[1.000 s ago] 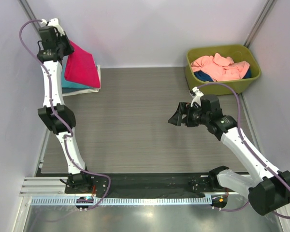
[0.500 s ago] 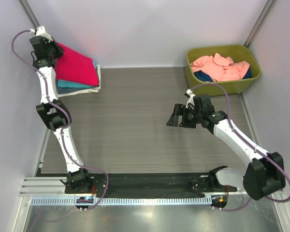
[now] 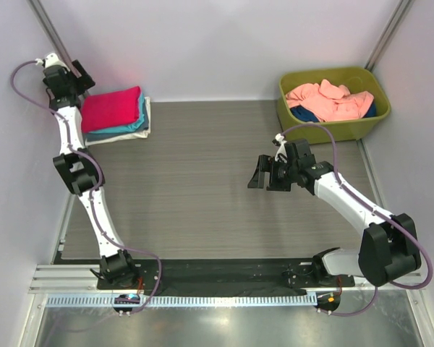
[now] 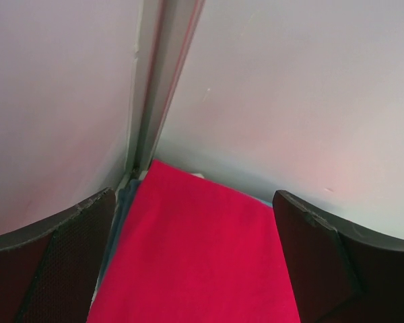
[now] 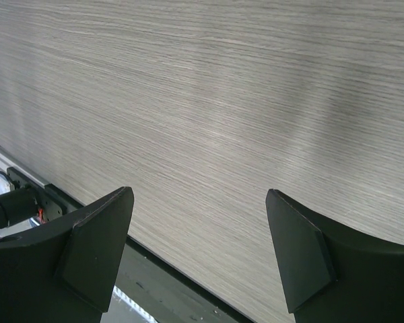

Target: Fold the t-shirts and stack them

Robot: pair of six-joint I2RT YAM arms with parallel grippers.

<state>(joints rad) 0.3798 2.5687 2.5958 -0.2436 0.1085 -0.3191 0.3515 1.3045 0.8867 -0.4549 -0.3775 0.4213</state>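
Crimson t-shirt (image 3: 112, 108) (seemingly) below left hand (image 4: 194, 202)

A: Top view, any lettering?
B: None legible. The crimson t-shirt (image 3: 112, 108) is plain cloth. The tub (image 3: 325, 73) has a bare olive wall. The worktop (image 3: 202, 173) shows wood grain only.
A: Front rail (image 3: 224, 300)?
B: There is a small red-and-blue tag (image 3: 127, 298), too small to read.
A: Wrist views?
B: On the left, crimson cloth and a blank wall (image 4: 289, 87). On the right, grain and a wired part (image 5: 20, 202) at the edge, with no marks I can make out.
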